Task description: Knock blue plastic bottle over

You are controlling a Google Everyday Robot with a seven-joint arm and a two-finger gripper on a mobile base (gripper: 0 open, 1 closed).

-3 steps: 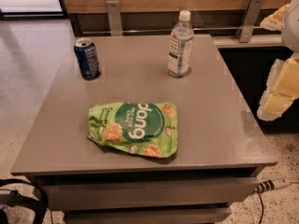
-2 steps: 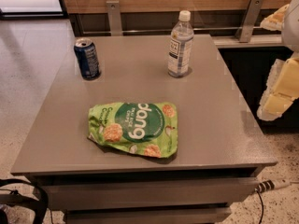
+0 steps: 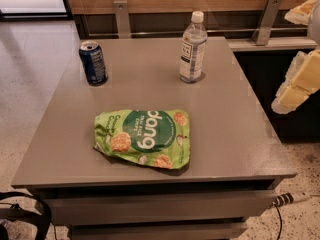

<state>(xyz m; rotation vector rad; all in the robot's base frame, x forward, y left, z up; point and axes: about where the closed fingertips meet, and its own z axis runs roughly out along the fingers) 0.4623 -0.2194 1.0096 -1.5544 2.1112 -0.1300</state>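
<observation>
The tall clear bluish plastic bottle (image 3: 193, 49) stands upright at the far side of the grey tabletop (image 3: 225, 134). The cream-coloured gripper (image 3: 299, 81) hangs beyond the right edge, well apart, and it is open and empty. The approach seems to be the step in hand; next comes a sideways push high on the bottle.

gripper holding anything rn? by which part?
Nothing seen held. The gripper is at the right edge, beyond the table, clear of the upright blue plastic bottle.

Bare tabletop (image 3: 235, 129) lies between blue plastic bottle (image 3: 192, 51) and pincer (image 3: 296, 84) at right.
</observation>
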